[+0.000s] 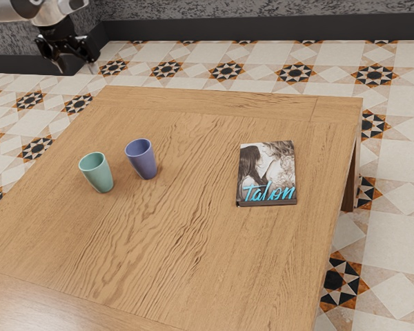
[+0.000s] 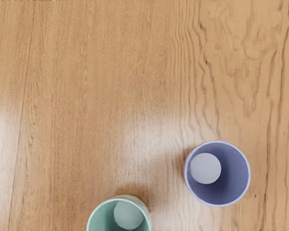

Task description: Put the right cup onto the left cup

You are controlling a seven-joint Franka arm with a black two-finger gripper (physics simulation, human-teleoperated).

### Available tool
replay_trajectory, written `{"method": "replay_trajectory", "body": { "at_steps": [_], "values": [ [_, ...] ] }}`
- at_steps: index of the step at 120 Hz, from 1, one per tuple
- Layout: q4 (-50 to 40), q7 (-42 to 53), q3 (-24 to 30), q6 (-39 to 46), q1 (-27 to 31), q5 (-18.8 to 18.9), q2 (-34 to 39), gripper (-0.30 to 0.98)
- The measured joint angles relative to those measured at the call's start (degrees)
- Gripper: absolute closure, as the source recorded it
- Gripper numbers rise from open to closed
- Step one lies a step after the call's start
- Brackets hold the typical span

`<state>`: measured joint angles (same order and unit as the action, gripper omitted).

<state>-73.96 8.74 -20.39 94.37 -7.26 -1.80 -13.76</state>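
The purple cup (image 1: 143, 164), judged to be the right cup of the task, stood upright and empty on the wooden counter (image 1: 193, 255), near the green cup (image 1: 99, 176) with bare wood between them. It looked light and stiff-walled, probably plastic or glazed ceramic; if ceramic, a knock could have chipped it. Its smooth side, narrowing toward the base, might have slid under a loose or low pinch. The likeliest hold was high on the wall, one finger inside the rim and one outside, leaving the lower part free to enter the green cup's mouth.

The fingers (image 1: 58, 66) hung spread, tips down and nothing between them, toward the exterior view's upper left. The purple cup lay well below them and off to one side, untouched, so a sideways shift would have been needed before any descent.
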Motion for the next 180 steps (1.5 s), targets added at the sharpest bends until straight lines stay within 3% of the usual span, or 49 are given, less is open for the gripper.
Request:
{"method": "replay_trajectory", "body": {
  "at_steps": [20,31,52,79,102,180],
  "values": [
    [-0.29,-0.02,-0.24,-0.07,-2.71,-0.14,-0.52,0.02],
    [0.29,-0.48,0.25,0.63,-2.56,-0.29,-4.45,0.02],
    [-0.44,-3.66,6.32,4.39,1.78,-1.81,-9.31,0.02],
    [-15.66,-13.34,7.82,11.72,0.40,-5.52,-4.53,0.02],
    [-21.38,-21.13,8.31,15.88,-0.46,-5.87,-3.78,0.02],
    [-17.28,-34.90,9.32,21.87,-0.56,-4.26,-12.64,0.02]
  ]
}}
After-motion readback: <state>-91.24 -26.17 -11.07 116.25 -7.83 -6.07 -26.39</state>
